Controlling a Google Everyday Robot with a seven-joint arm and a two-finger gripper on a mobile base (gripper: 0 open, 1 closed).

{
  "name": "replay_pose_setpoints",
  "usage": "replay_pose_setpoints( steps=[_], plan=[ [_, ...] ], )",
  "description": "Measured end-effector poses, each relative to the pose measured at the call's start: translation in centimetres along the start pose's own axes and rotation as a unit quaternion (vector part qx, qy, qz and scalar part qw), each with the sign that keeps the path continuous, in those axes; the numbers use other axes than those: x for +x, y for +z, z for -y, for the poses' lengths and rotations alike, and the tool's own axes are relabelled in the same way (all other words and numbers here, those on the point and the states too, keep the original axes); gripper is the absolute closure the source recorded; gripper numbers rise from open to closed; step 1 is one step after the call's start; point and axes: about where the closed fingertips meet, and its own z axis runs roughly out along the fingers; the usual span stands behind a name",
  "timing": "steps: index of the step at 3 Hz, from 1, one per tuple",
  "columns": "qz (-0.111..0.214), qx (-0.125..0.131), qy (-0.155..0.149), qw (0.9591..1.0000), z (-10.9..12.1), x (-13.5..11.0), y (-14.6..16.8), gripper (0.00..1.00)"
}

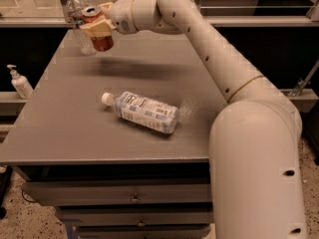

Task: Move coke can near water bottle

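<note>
Drawers point(134, 198) sit under the bench point(65, 133), where a stubby labelled bottle point(144, 112) lies on its side mid-surface. Farther back on the left, the hand point(97, 27) grasps the coke can point(102, 41), held above the bench just beside the upright water bottle point(76, 9).

Labelled bottle point(144, 112) lies sideways in the middle of the surface point(75, 128), pump bottle point(20, 82) off its left edge, drawers point(134, 198) underneath, hand point(97, 29) over its far-left corner.
</note>
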Motion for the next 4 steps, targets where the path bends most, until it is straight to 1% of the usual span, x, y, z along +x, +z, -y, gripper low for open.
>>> replay_pose_setpoints(
  steps=[1, 2, 3, 4],
  plan=[
    [-0.009, 0.01, 0.001, 0.9999, 0.9, 0.9, 0.6, 1.0],
    [-0.015, 0.013, 0.018, 0.9996, 1.5, 2.0, 1.2, 1.0],
    [-0.018, 0.017, 0.035, 0.9991, 2.0, 2.9, 1.6, 0.83],
    [-0.022, 0.03, 0.048, 0.9982, 3.0, 4.1, 1.6, 0.59]
  ],
)
